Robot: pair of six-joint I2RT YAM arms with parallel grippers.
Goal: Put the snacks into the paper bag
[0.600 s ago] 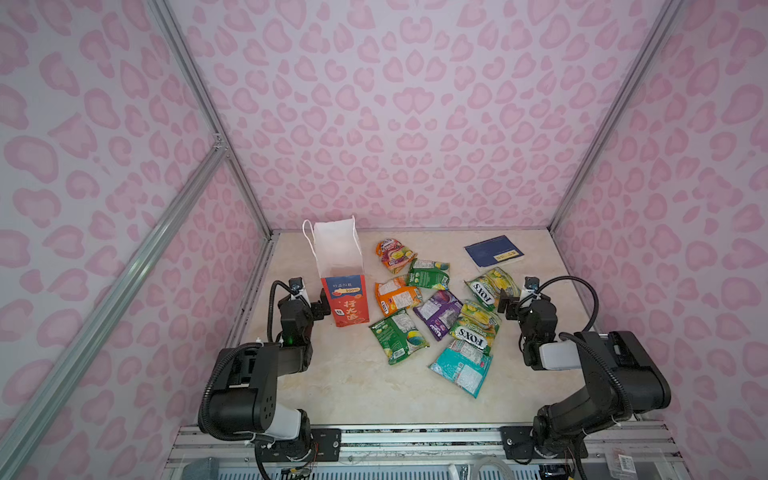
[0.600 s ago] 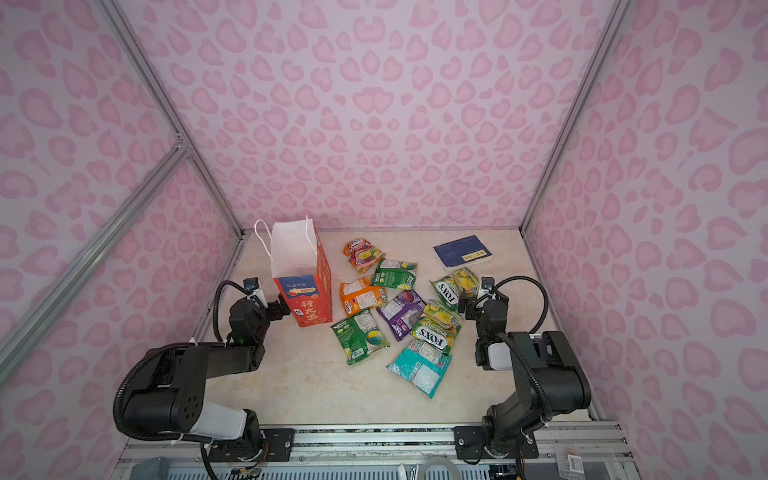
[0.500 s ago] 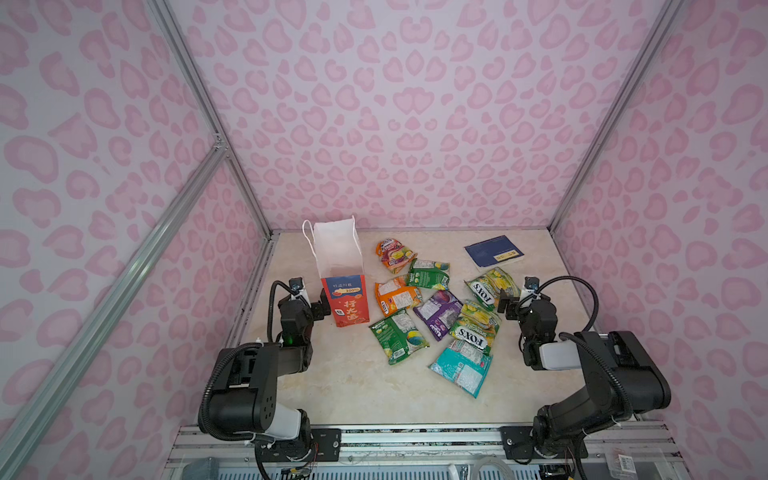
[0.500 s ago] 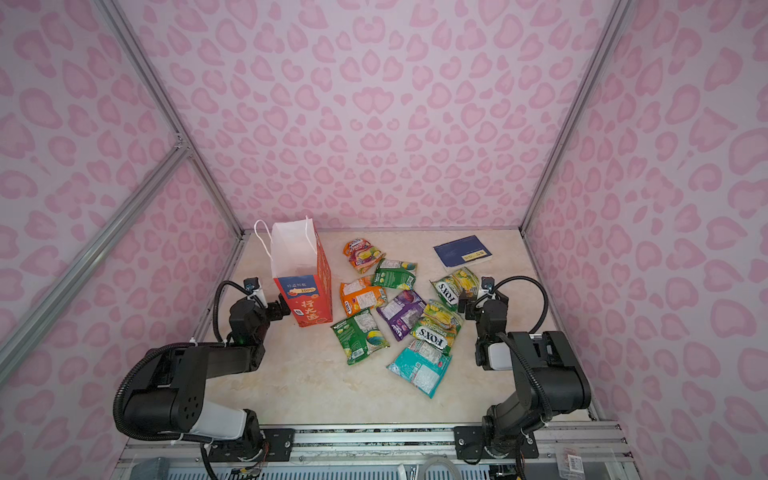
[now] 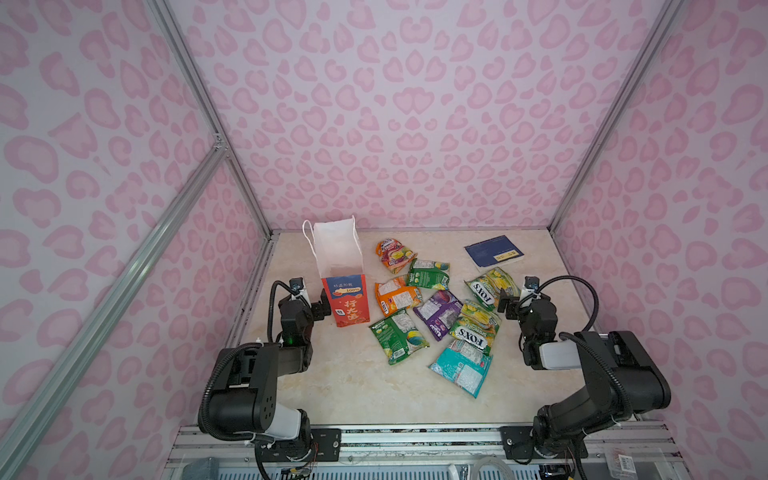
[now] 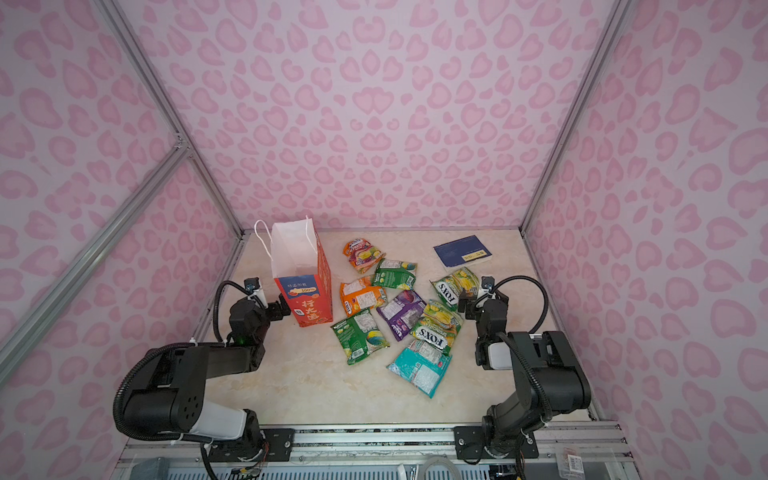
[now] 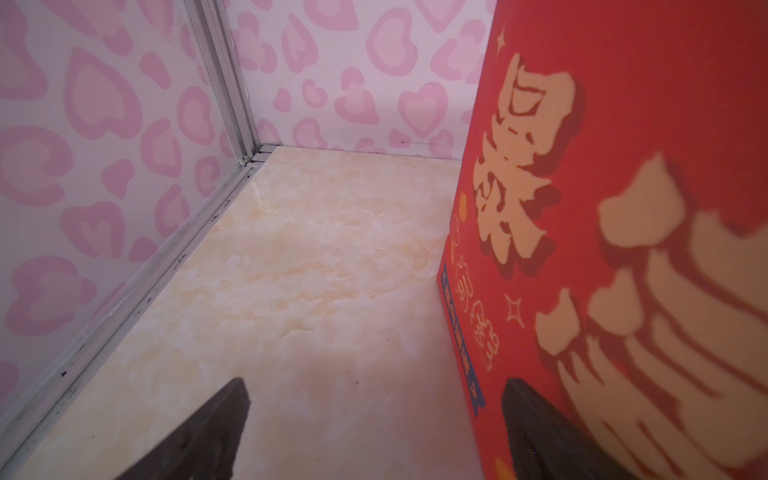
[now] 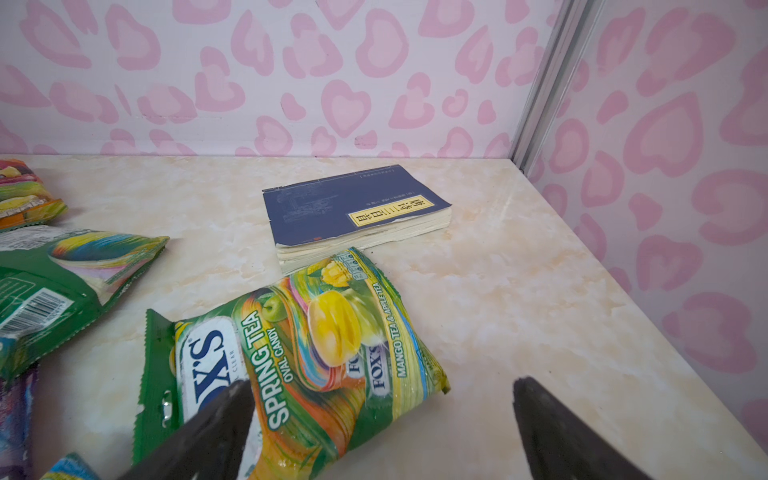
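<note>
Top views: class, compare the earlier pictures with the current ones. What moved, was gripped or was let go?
Nothing visibly changed. The left tool and right tool stay open and empty, the paper bag stays upright, and the snacks lie where they were.

This is a robot test booth in a lab, not a lived-in room. A small bench [image 5: 353, 386] with a cream marble-look top is boxed in at 9, 12 and 3 o'clock by wall panels [image 5: 395, 124] papered in pink heart blotches, which are joined by bare aluminium frame posts [image 5: 197, 87]. At 6 o'clock a slotted metal rail [image 5: 415, 442] carries two black robot arms, bolted down at 7 [image 5: 249, 382] and 5 o'clock [image 5: 623, 378]. Loose on the bench are the snacks [image 5: 440, 316] in the middle, the paper bag [image 5: 345, 303] upright at 11 o'clock and a blue book [image 5: 492, 251] at 1 o'clock.
</note>
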